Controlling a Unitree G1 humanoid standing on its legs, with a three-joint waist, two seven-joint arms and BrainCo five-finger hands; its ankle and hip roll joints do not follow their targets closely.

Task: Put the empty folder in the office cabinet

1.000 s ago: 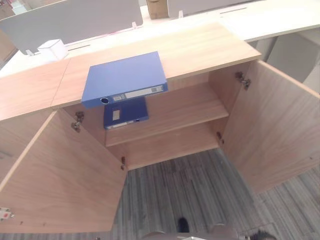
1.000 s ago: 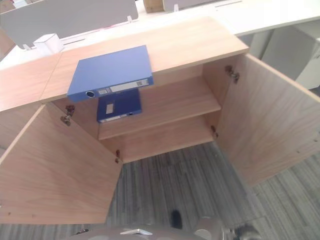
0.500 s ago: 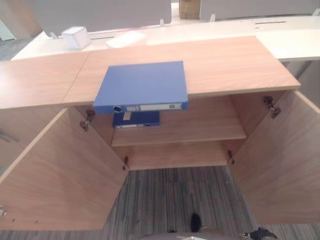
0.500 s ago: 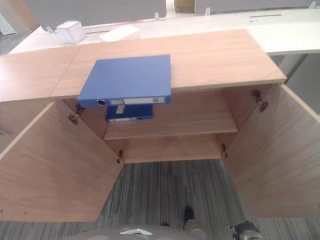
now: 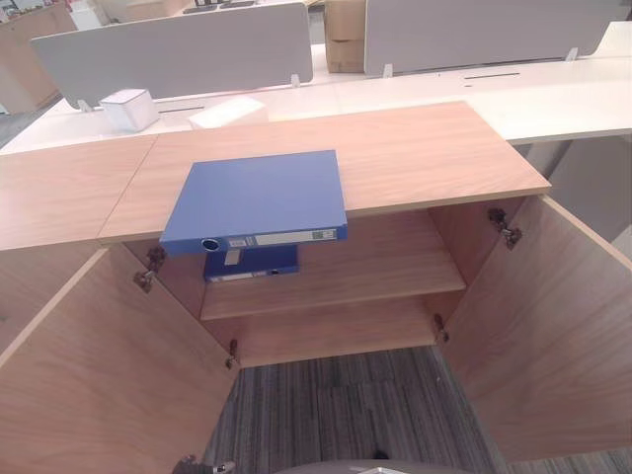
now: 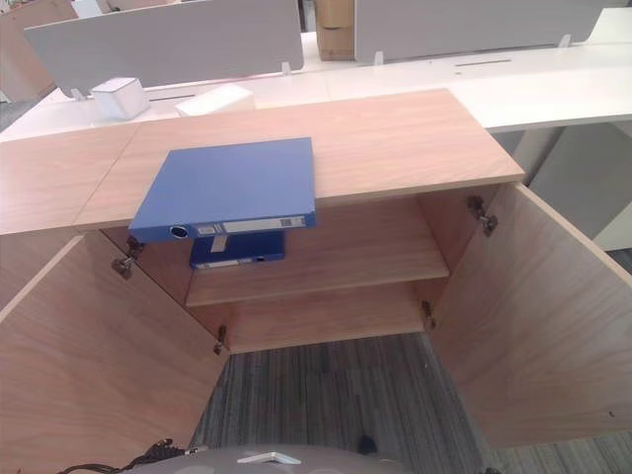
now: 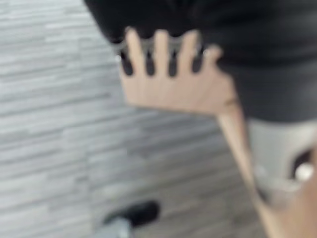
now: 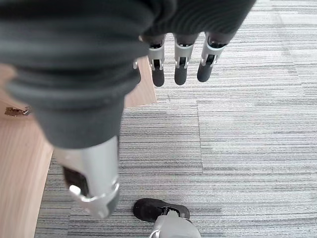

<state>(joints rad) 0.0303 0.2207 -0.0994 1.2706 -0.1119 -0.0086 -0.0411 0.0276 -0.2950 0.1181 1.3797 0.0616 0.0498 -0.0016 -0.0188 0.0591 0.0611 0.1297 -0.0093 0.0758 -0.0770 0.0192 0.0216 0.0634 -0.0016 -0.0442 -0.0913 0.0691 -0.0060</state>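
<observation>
Folder: a blue flat lever-arch folder [image 5: 259, 196] lies flat on the wooden top of the office cabinet, at its front edge, left of the middle. Its spine, with a round finger hole and a pale label, faces the front and slightly overhangs the edge.
Cabinet: a low light-brown wooden office cabinet [image 5: 425, 158] stands with both doors swung wide open. The left door [image 5: 109, 365] and the right door [image 5: 553, 326] flank the opening.
Shelf: one wooden inner shelf [image 5: 385, 272] divides the cabinet into an upper and a lower compartment.
Second folder: a smaller-looking dark blue folder [image 5: 252, 264] lies flat on the inner shelf at its left end, directly below the overhanging folder on top, spine to the front.
Worktop: a long white worktop [image 5: 553, 89] runs behind the cabinet, with grey divider panels [image 5: 178, 49] standing along it.
Items on worktop: a small white box [image 5: 128, 109] and a flat white object [image 5: 227, 112] rest near the left end.
Left hand: the left hand [image 7: 168, 54] hangs above the grey striped carpet floor [image 7: 44, 124], close to a wooden door edge. Its fingers [image 7: 161, 49] are straight, side by side, holding nothing.
Right hand: the right hand [image 8: 178, 54] hangs above the carpet beside a door edge. Its fingers [image 8: 181, 69] are straight, loosely parallel, holding nothing.
</observation>
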